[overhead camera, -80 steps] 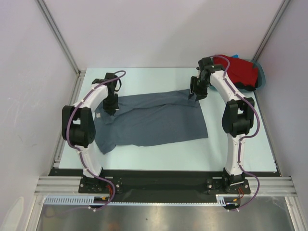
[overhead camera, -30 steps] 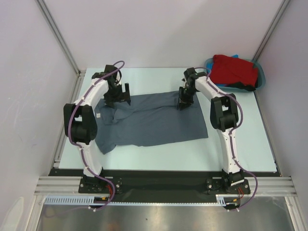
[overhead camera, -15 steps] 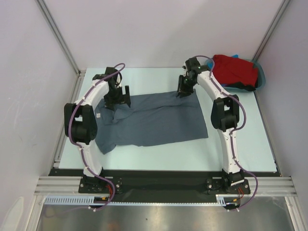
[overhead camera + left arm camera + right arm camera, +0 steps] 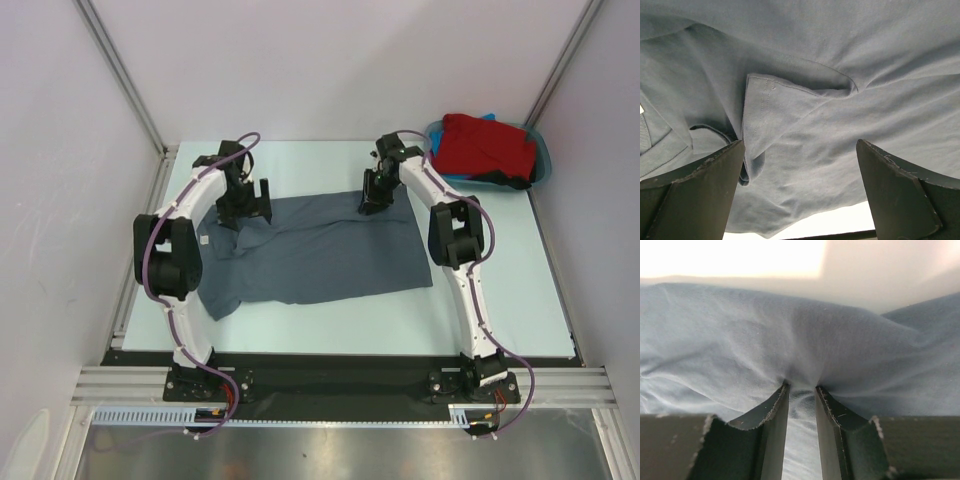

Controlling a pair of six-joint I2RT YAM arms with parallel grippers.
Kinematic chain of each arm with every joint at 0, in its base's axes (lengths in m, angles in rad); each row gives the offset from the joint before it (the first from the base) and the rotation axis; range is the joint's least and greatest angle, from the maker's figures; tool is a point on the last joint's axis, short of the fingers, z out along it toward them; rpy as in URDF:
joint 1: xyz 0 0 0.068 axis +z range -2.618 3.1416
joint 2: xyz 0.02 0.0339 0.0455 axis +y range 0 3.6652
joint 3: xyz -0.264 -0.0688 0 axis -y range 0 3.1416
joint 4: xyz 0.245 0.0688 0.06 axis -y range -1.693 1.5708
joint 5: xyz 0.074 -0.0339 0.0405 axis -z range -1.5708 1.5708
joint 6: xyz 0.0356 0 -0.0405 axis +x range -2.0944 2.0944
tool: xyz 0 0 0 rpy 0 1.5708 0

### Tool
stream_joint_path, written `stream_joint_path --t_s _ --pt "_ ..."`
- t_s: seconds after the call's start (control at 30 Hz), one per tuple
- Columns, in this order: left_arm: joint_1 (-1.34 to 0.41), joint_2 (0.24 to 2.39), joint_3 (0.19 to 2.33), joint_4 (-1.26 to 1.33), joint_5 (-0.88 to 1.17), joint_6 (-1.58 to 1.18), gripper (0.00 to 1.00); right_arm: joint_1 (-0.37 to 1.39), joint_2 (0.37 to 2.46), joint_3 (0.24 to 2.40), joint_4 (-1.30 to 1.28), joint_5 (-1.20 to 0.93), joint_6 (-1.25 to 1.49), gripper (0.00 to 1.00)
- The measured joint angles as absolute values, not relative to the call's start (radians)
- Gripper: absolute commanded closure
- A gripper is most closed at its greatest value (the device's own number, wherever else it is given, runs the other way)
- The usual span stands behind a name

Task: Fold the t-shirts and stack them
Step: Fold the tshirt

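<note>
A dark slate-grey t-shirt (image 4: 320, 250) lies spread flat in the middle of the table. My right gripper (image 4: 372, 200) is at the shirt's far edge and part open over it. In the right wrist view the right gripper (image 4: 801, 386) has a puckered fold of the grey cloth (image 4: 740, 340) bunched between its narrow fingers. My left gripper (image 4: 250, 207) hovers over the shirt's far left part. Seen from the left wrist, the left gripper (image 4: 800, 145) is wide open with only rumpled grey cloth (image 4: 800, 75) and a sleeve fold below it. A red t-shirt (image 4: 487, 145) lies heaped in the tub.
The teal plastic tub (image 4: 543, 155) stands at the far right corner, with bits of blue and black cloth under the red shirt. Metal frame posts and white walls close in the pale table (image 4: 500, 300) on the left, right and back.
The right gripper has moved left from near the tub to the shirt's far edge and partly closed at the cloth. The left gripper shifted slightly right and opened.
</note>
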State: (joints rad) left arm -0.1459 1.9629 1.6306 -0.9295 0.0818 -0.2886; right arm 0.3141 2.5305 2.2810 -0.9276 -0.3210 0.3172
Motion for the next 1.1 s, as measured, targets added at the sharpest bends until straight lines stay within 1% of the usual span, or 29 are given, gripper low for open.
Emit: stream_joint_path --t_s 0.23,0.43,0.5,0.6,0.67,0.8,0.97,1.1 --pt "-0.146 1.963 1.631 -0.929 0.082 -0.289 0.0 0.316 2.459 2.144 -0.864 -0.299 0.313 0.68" --pt "-0.146 1.963 1.626 -0.928 0.083 -0.289 0.0 0.32 2.346 1.967 -0.831 -0.196 0.321 0.68" --pt "-0.146 1.963 1.618 -0.926 0.083 -0.29 0.0 0.319 2.315 1.921 -0.832 -0.156 0.331 0.67" --pt "-0.146 1.963 1.61 -0.927 0.083 -0.291 0.0 0.309 2.298 1.899 -0.832 -0.136 0.338 0.61" --pt "-0.146 1.963 1.608 -0.927 0.084 -0.291 0.0 0.298 2.298 1.899 -0.825 -0.149 0.335 0.57" --pt "-0.146 1.963 1.608 -0.927 0.083 -0.291 0.0 0.28 2.298 1.937 -0.82 -0.221 0.307 0.54" --pt "-0.146 1.95 1.597 -0.925 0.052 -0.29 0.0 0.276 2.299 2.169 -0.855 -0.287 0.271 0.52" --pt "-0.147 1.93 1.578 -0.927 0.011 -0.287 0.0 0.287 2.284 2.269 -0.857 -0.313 0.257 0.51"
